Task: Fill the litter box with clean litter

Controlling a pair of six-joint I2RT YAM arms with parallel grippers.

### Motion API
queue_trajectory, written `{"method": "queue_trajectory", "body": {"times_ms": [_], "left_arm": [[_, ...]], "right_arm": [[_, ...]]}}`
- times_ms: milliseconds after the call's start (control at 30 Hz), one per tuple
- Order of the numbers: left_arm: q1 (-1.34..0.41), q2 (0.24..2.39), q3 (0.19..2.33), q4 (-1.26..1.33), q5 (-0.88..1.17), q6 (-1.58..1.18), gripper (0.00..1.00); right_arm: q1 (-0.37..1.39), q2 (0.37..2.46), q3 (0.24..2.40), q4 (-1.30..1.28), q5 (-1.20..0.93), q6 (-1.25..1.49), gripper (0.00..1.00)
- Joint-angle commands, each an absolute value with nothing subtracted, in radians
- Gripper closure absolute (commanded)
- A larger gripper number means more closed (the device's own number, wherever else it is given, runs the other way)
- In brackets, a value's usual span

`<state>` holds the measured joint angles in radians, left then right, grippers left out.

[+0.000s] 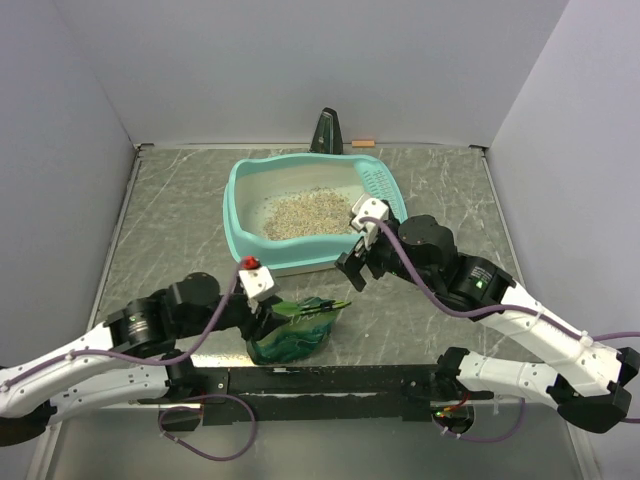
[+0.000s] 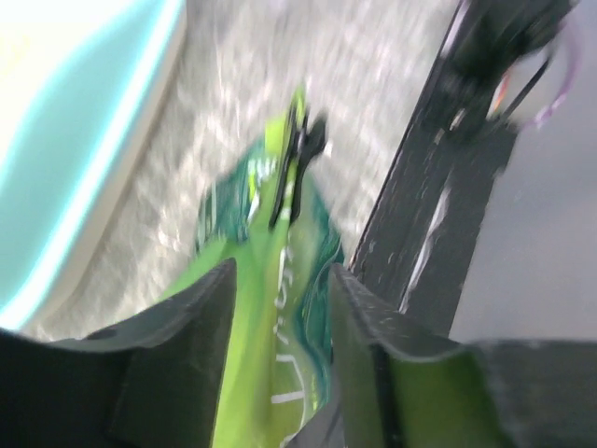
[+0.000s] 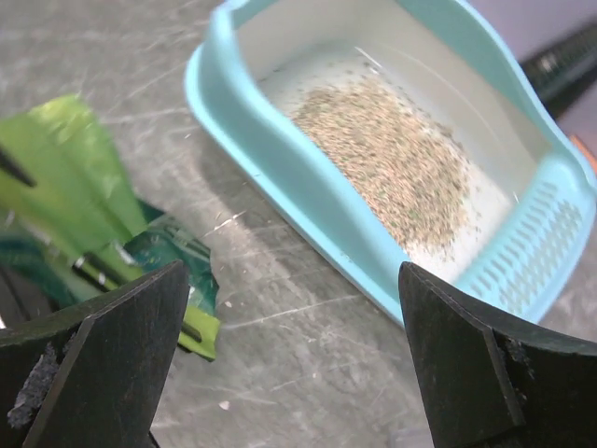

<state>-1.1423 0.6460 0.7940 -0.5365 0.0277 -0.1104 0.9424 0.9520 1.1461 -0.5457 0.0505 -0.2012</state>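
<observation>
The teal litter box (image 1: 240, 225) sits mid-table with a heap of beige clean litter (image 1: 305, 212) inside and its slotted grid (image 1: 378, 182) at the far right end. It also shows in the right wrist view (image 3: 280, 177) with the litter (image 3: 392, 159). A crumpled green printed bag (image 1: 297, 332) lies on the table in front of the box. My left gripper (image 1: 265, 305) is half open around the bag (image 2: 270, 233), which fills the gap between its fingers (image 2: 282, 271). My right gripper (image 1: 355, 262) is open and empty (image 3: 294, 271), above the table by the box's near right corner.
A dark upright object (image 1: 327, 132) and a small orange item (image 1: 363, 143) are at the back wall. A black rail (image 1: 330, 378) runs along the near edge, just in front of the bag. Grey walls close in the table on three sides.
</observation>
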Motion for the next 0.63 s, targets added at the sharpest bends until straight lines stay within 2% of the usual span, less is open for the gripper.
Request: {"method": "queue_trajectory", "body": {"times_ms": [0,100,200,367,600], "left_arm": [[-1.144,0.607,0.896,-0.433,0.037,-0.11,0.44],[-1.146,0.627,0.943,-0.439,0.003,-0.124,0.3],[-1.146,0.649,0.966,-0.425,-0.042,-0.143,0.01],[-1.146,0.675,0.969,-0.367,-0.147,-0.178,0.03],[-1.146,0.722,0.985,-0.324,-0.242,-0.196,0.03]], "right_arm": [[0.939,0.95,1.195,-0.566,0.218,-0.008,0.0],[0.939,0.939,1.193,-0.548,0.259,0.075,0.0],[0.939,0.892,1.157,-0.493,0.317,0.127,0.0],[0.939,0.804,1.079,-0.407,0.351,0.102,0.0],[0.937,0.822,1.129,-0.476,0.494,0.158,0.0]]}}
